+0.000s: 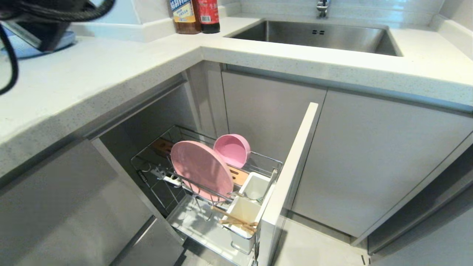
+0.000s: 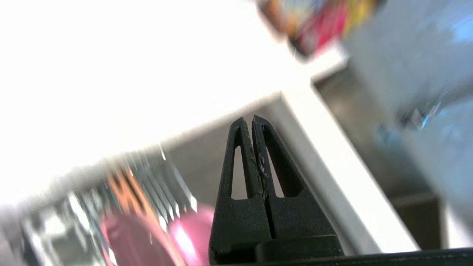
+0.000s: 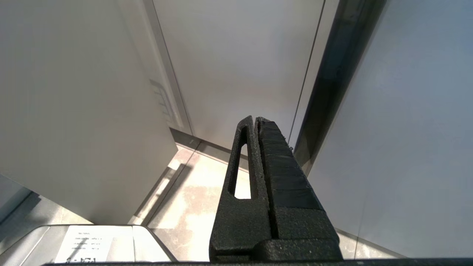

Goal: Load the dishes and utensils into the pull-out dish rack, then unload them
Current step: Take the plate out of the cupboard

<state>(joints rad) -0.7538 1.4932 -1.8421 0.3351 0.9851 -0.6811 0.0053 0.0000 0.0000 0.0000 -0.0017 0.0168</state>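
The pull-out dish rack (image 1: 266,162) stands drawn out below the counter, its pale front panel (image 1: 292,177) edge-on. A pink plate (image 1: 201,170) stands upright in the rack. Behind it, a pink bowl (image 1: 232,149) lies tipped on its side. Wooden chopsticks (image 1: 236,221) lie across the nearer white cup (image 1: 242,212). My left arm (image 1: 48,26) hovers high over the counter at the far left. In the blurred left wrist view, the left gripper (image 2: 252,118) is shut and empty, above the plate (image 2: 136,240) and the bowl (image 2: 188,236). My right gripper (image 3: 255,119) is shut and empty, parked low by cabinet doors.
A steel sink (image 1: 317,35) with a faucet (image 1: 322,7) is set in the white counter (image 1: 111,74). Two bottles (image 1: 196,14) stand at the back corner. Something pale blue (image 1: 22,50) lies under the left arm. Closed cabinet doors (image 1: 369,166) flank the rack.
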